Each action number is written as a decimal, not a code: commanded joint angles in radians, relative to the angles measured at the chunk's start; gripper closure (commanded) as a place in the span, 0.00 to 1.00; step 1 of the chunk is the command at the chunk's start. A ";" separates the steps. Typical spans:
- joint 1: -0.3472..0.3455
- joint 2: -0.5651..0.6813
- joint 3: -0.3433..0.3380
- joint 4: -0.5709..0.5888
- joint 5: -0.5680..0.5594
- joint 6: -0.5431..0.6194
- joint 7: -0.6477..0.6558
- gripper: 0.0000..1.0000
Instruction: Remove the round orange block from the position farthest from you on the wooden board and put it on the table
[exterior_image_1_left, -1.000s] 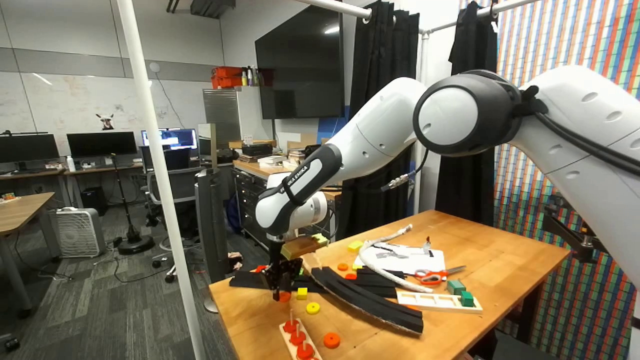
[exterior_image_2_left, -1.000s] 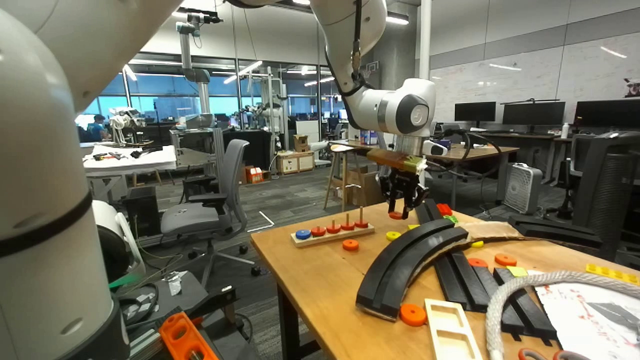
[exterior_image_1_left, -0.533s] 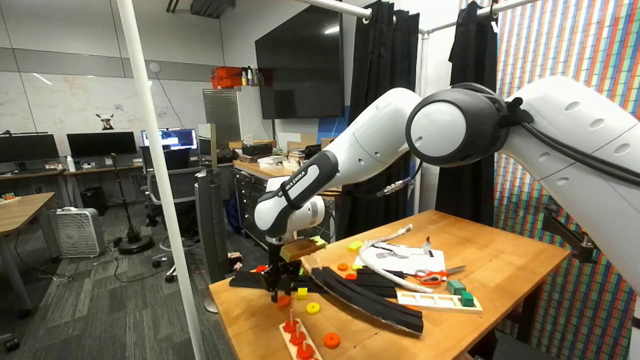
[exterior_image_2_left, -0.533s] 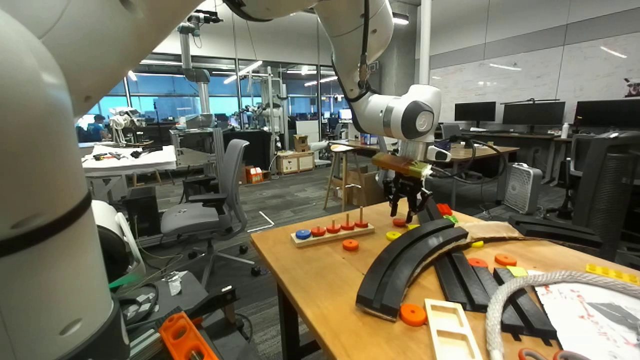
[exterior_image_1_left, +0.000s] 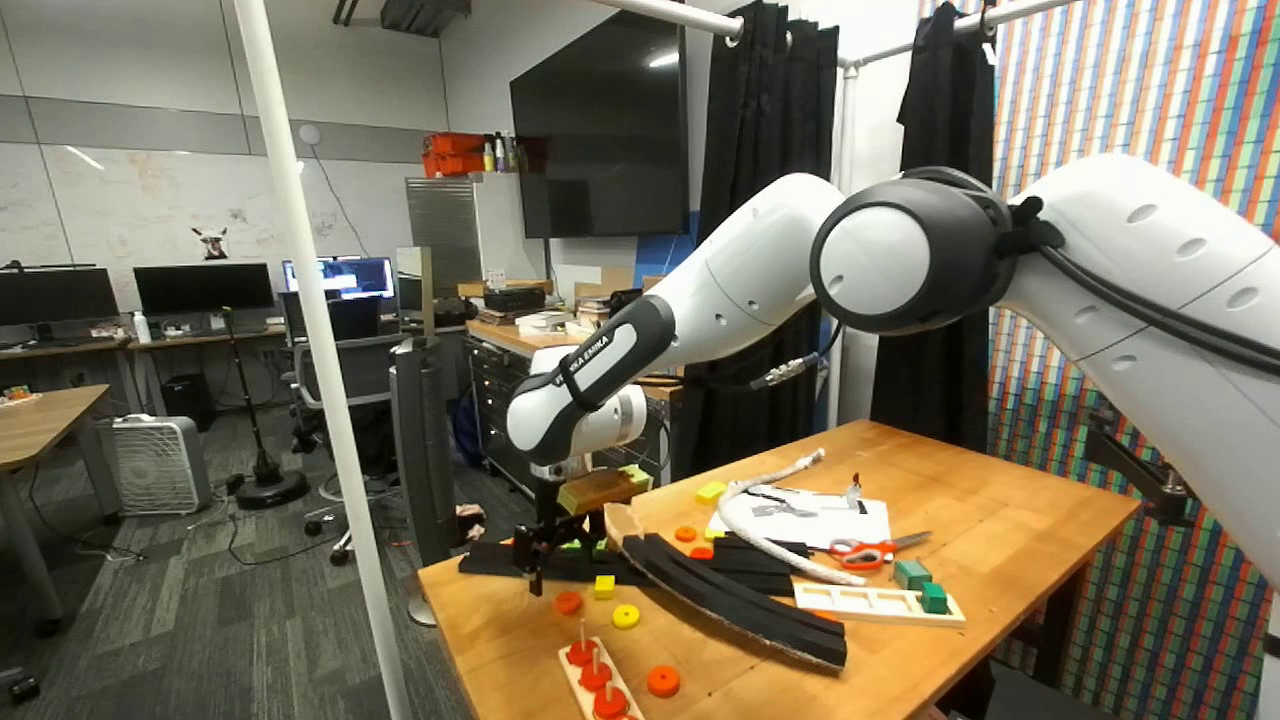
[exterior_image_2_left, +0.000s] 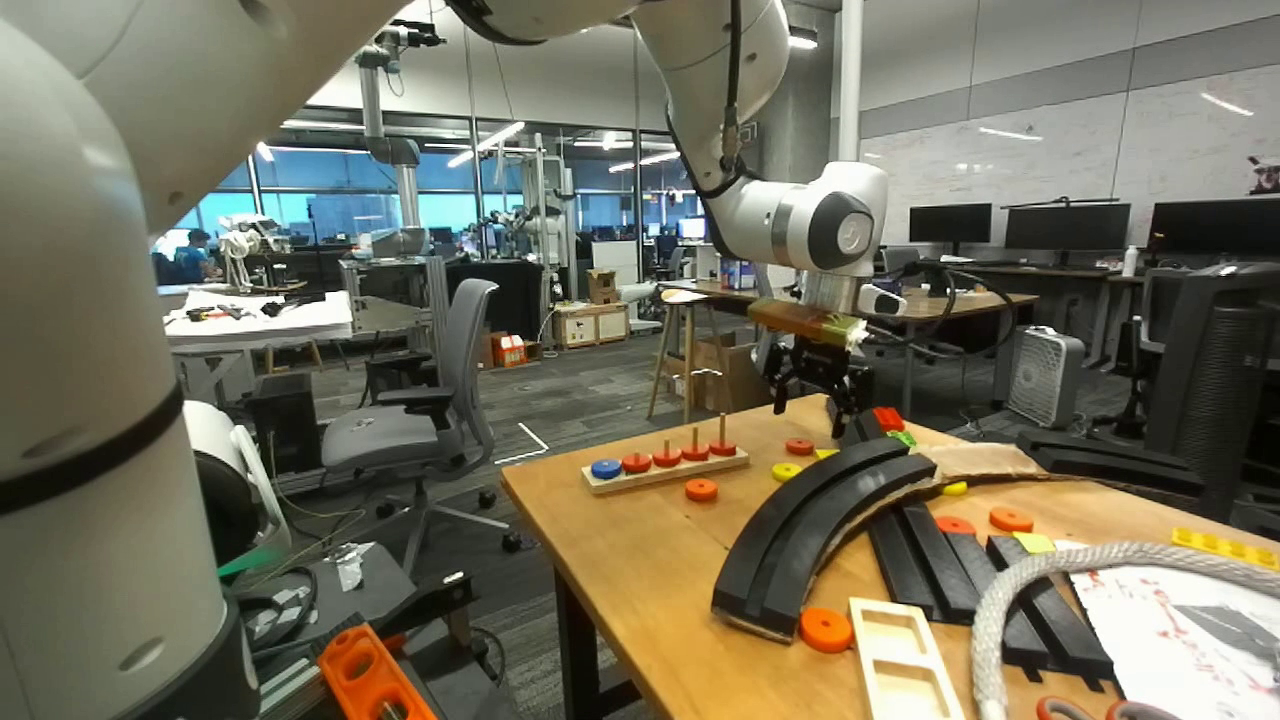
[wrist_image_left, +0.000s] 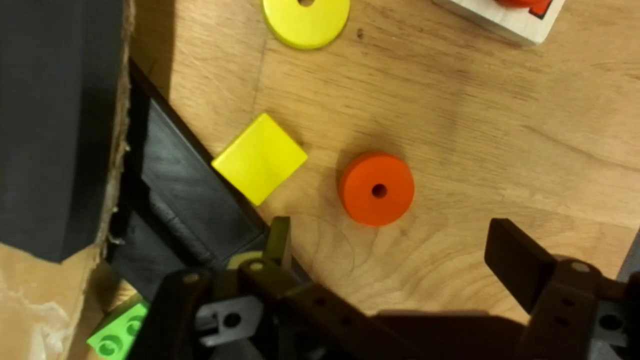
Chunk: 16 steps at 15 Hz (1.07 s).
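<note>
Tool: it is hovering above the worktop, and its two fingers are standing widely apart from each other.
Round orange block: it is lying flat on the worktop, with its hole facing upward. In the wrist view it is appearing between the two fingers, slightly higher in the frame than their ends, and is touching neither of them.
Wooden board: it is standing near the block, and the block is lying off it. At one end a blue disc is sitting, beside it four red discs are sitting in a row; the tallest peg is rising at the end nearest to the block.
Yellow cube and yellow disc: both are lying near the block, each apart from it.
Curved black track: it is stretching across the worktop, and another orange disc is lying between it and the board.
Wooden tray: it is lying near the track, and two green cubes are resting near one of its ends.
White rope: it is curving past the tray, along a white sheet.
</note>
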 joint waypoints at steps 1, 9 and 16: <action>0.048 -0.128 -0.048 -0.056 -0.039 -0.051 0.094 0.00; 0.113 -0.544 -0.129 -0.380 -0.141 0.032 0.429 0.00; 0.031 -0.902 -0.143 -0.735 -0.152 0.137 0.688 0.00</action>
